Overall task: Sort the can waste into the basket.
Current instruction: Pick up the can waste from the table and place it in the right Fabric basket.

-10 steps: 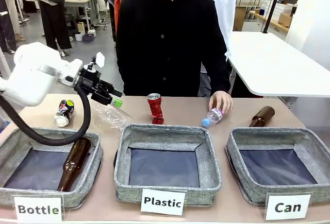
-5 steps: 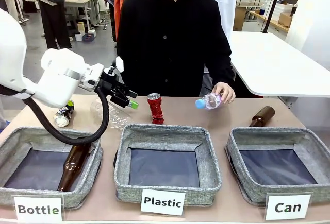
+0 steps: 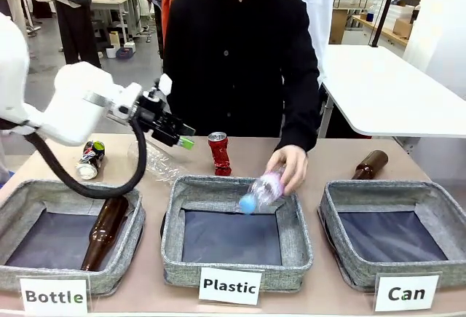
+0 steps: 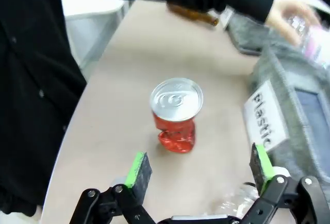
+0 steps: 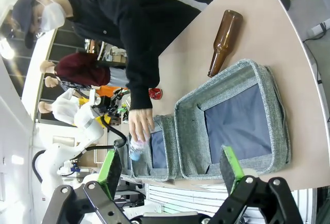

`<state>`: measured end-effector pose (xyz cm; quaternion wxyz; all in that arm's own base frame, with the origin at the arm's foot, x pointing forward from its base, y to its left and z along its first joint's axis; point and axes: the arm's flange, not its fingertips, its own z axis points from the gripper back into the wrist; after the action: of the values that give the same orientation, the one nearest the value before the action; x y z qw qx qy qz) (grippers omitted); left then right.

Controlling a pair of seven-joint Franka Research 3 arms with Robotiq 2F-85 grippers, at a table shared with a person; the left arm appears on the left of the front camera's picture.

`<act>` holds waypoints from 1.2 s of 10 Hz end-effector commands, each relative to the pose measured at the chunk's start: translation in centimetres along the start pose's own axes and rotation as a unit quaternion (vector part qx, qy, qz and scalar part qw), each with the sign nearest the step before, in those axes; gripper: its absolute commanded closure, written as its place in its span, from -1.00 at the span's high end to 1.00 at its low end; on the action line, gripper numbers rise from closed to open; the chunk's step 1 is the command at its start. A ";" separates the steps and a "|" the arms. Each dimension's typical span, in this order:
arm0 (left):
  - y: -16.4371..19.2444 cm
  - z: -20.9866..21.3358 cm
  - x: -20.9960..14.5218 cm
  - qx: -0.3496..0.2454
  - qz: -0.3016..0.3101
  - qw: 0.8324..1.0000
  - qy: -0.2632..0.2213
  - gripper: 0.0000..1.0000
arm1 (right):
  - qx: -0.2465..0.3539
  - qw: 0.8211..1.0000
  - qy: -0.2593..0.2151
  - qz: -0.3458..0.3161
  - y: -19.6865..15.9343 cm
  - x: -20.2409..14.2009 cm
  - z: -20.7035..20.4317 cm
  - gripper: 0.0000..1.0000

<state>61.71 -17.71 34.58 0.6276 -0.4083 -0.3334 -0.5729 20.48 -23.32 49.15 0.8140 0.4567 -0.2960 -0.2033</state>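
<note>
Red crumpled metal can (image 4: 176, 115)

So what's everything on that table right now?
baskets: three, grey, in a row: Bottle basket, Plastic basket, Can basket.
signs: three, white, front edge.
red can: one, red, upright behind Plastic basket.
dark can: one, blue-black, behind Bottle basket.
brown bottles: two; one in Bottle basket, one right of table.
clear bottles: two; one lying left, one held over Plastic basket.
hand: one, holding that bottle.
left gripper, right gripper: black, green pads, open.
</note>
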 end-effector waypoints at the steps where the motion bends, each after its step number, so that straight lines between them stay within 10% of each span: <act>1: -4.3 4.8 -0.2 -0.014 0.011 1.000 -0.025 1.00 | 0.012 1.000 -0.005 0.012 0.0 0.2 0.1 1.00; 12: 2.7 -3.1 -1.5 0.034 -0.003 0.999 0.034 1.00 | 0.012 1.000 -0.005 0.012 0.0 0.2 0.1 1.00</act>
<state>62.60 -19.07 31.30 0.6389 -0.3772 -0.3427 -0.5762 20.46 -23.33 49.15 0.8140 0.4566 -0.2960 -0.2034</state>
